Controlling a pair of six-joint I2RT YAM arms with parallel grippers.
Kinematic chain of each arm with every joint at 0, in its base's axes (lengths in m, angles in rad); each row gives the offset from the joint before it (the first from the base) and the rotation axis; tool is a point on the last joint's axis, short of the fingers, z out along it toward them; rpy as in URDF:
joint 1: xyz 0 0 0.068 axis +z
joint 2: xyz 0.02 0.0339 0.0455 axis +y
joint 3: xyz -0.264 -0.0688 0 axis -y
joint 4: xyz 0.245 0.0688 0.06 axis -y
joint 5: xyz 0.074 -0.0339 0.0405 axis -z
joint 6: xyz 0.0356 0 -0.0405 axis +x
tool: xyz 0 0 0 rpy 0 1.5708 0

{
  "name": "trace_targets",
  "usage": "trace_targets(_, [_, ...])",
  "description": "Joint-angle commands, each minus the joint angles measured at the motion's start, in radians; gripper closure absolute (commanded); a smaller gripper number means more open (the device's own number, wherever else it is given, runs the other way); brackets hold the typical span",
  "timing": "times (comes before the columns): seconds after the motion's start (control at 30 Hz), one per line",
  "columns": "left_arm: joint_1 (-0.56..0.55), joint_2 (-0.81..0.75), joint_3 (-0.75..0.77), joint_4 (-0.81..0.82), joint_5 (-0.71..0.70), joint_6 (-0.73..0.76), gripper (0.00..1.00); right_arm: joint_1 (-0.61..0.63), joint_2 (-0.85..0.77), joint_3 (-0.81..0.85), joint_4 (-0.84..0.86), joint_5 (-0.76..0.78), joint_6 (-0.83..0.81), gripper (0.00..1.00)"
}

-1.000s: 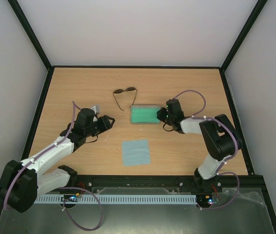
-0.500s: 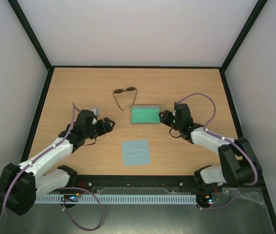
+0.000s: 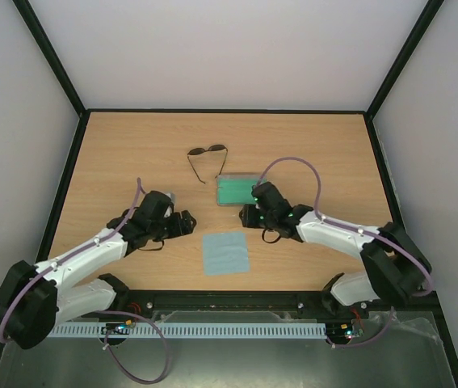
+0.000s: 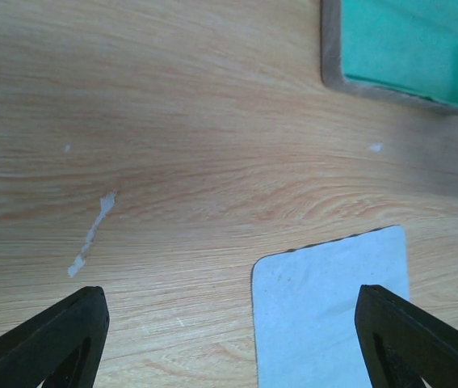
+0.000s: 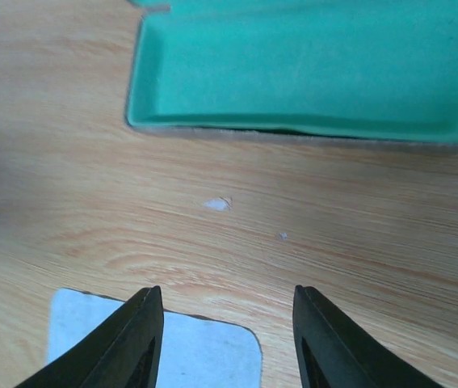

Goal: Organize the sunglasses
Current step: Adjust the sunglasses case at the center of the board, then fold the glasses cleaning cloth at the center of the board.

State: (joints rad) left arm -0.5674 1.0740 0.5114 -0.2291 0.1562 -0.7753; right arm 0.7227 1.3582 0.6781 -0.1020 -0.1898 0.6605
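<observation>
The sunglasses (image 3: 207,157) lie on the wooden table at the back, thin dark frame, temple arms spread toward me; neither wrist view shows them. Just in front lies the open grey case (image 3: 238,190) with green lining, also seen in the left wrist view (image 4: 398,48) and the right wrist view (image 5: 309,65). The light blue cloth (image 3: 225,253) lies flat nearer me and shows in both wrist views (image 4: 334,315) (image 5: 156,356). My left gripper (image 3: 186,224) is open and empty, left of the cloth. My right gripper (image 3: 247,215) is open and empty, between case and cloth.
The table (image 3: 132,153) is walled by a black frame and white panels at the back and sides. Small pale scuffs mark the wood (image 4: 91,234) (image 5: 216,204). Purple cables loop over both arms.
My right gripper has swung from the case's right end down and left to between case and cloth. My left gripper has moved right and nearer, toward the cloth. Sunglasses, case and cloth have not moved.
</observation>
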Motion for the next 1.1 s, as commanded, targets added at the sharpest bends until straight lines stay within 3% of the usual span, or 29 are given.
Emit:
trace_targets(0.0, [-0.039, 0.039, 0.006, -0.030, -0.075, -0.012, 0.14, 0.066, 0.084, 0.057, -0.091, 0.105, -0.020, 0.56])
trace_targets(0.4, [-0.078, 0.077, -0.005, -0.007, -0.115, -0.025, 0.14, 0.189, 0.236, 0.129, -0.147, 0.215, -0.021, 0.72])
trace_targets(1.07, [-0.085, 0.078, -0.018, 0.011, -0.115, -0.033, 0.15, 0.200, 0.280, 0.114, -0.125, 0.232, -0.019, 0.78])
